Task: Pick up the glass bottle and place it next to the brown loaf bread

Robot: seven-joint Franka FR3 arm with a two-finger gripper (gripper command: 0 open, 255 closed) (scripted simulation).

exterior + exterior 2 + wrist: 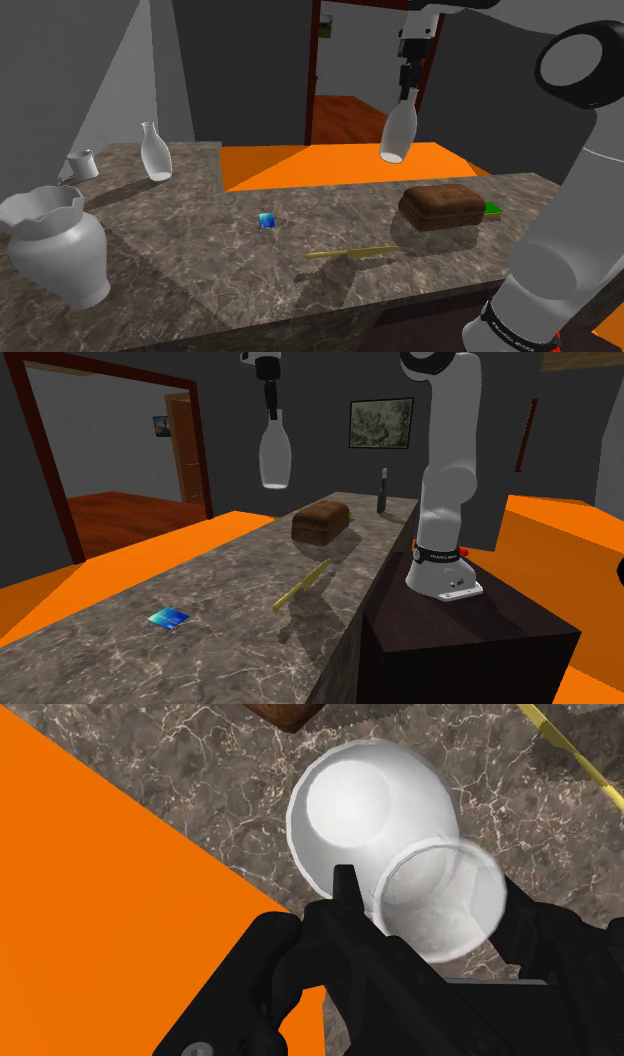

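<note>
The black gripper (408,84) is closed on the neck of a clear glass bottle (397,134) and holds it in the air, base down and well clear of the marble-patterned counter (250,275). In the wrist view the two fingers (345,894) press against either side of the neck, with the bottle's (365,809) round body hanging below them over the stone surface, close to where the counter meets the orange floor (100,874). A corner of the brown loaf (290,714) shows just beyond the bottle.

In the second exterior view the gripper (272,407) and the bottle (275,457) hang above the counter, high over the loaf (322,522) and a little to that view's left of it.

The loaf (442,205) lies flat on the counter, with a small green thing (492,209) touching its far end. Near it lies a long, thin yellow thing (352,254), perhaps a knife. A small blue-green object (266,220) sits mid-counter. At the shoulder view's left stand a white scalloped vase (55,245), a white bottle (153,152) and a small white cup (83,163).
</note>
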